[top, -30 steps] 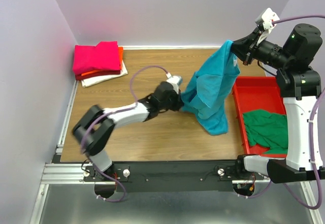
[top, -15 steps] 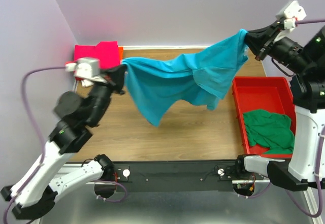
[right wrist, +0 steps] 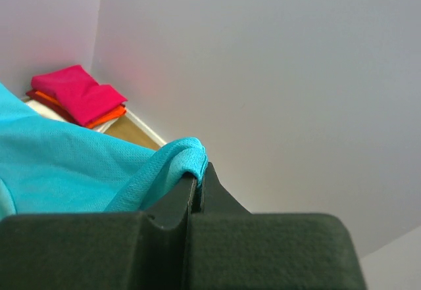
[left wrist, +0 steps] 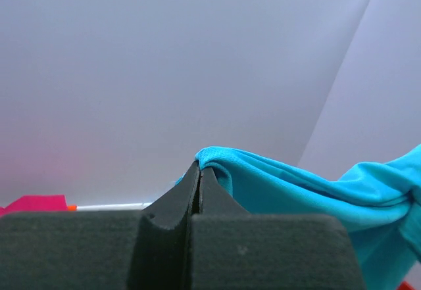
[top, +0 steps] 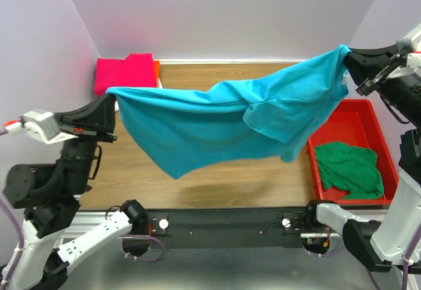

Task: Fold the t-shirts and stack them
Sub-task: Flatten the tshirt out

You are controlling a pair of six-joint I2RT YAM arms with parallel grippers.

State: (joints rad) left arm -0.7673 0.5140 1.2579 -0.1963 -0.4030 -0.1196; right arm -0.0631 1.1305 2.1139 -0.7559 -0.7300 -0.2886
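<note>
The teal t-shirt [top: 223,116] hangs stretched in the air above the table between both arms. My left gripper [top: 112,109] is shut on its left corner, raised at the left; the pinched cloth [left wrist: 263,178] shows in the left wrist view at my left gripper [left wrist: 199,166]. My right gripper [top: 347,63] is shut on the shirt's right corner, high at the far right; the cloth [right wrist: 79,171] shows in the right wrist view at my right gripper [right wrist: 198,171]. A green t-shirt [top: 348,168] lies crumpled in the red tray [top: 358,116]. Folded magenta [top: 125,70], orange and cream shirts are stacked at the far left.
The stack also shows in the right wrist view [right wrist: 79,96]. The wooden table [top: 223,185] has purple walls behind and at both sides. The red tray stands at the table's right edge under the right arm.
Both arms have lifted and pulled apart, the left gripper going left and toward the near edge, the right one further right. The teal shirt is spread wider and hangs higher.
</note>
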